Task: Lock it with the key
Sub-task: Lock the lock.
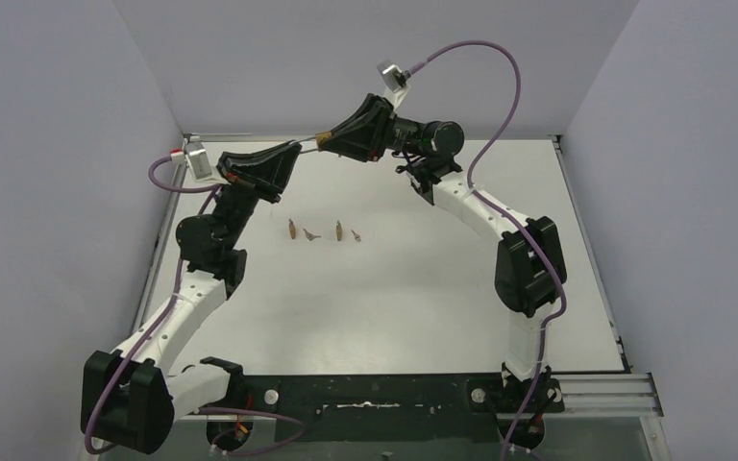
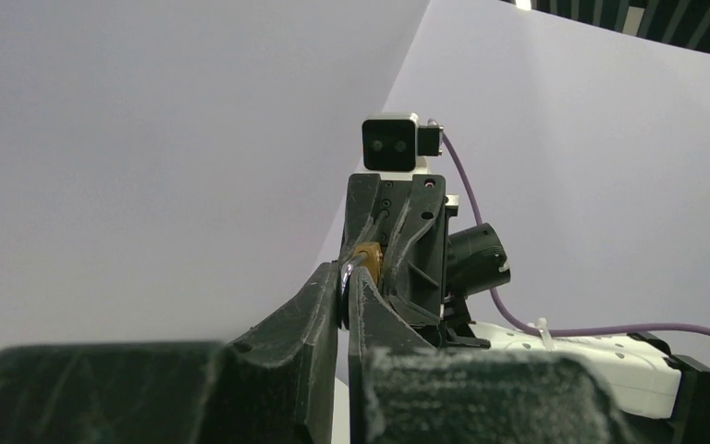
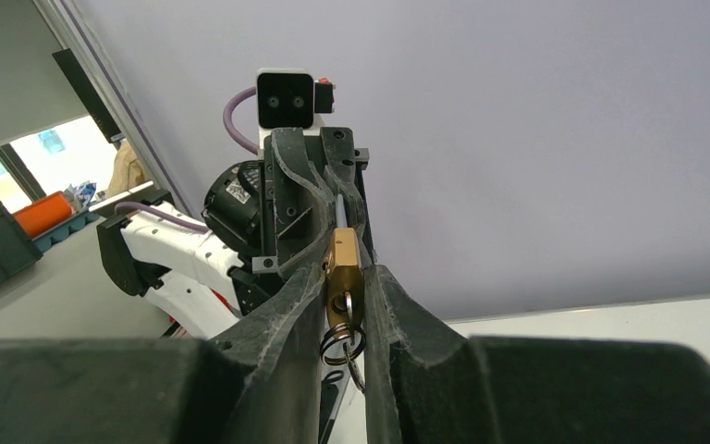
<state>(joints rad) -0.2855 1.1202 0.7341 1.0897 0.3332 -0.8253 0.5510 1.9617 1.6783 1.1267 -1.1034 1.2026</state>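
Right tool (image 3: pixel 346 277) clamps padlock (image 3: pixel 343 252); shut left tool (image 2: pixel 347 276) pinches shackle (image 2: pixel 342 301).

White table (image 1: pixel 394 307); four small brown pieces (image 1: pixel 291 229) in row near its middle, kind unclear; pale walls (image 1: pixel 365 58) around.

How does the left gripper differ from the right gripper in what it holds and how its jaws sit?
The left gripper is pinched fully shut on a thin silver metal piece. The right gripper clamps the thicker brass padlock, jaws slightly apart. A key ring dangles at the right gripper; none shows at the left gripper. Both are raised above the table, meeting tip to tip.
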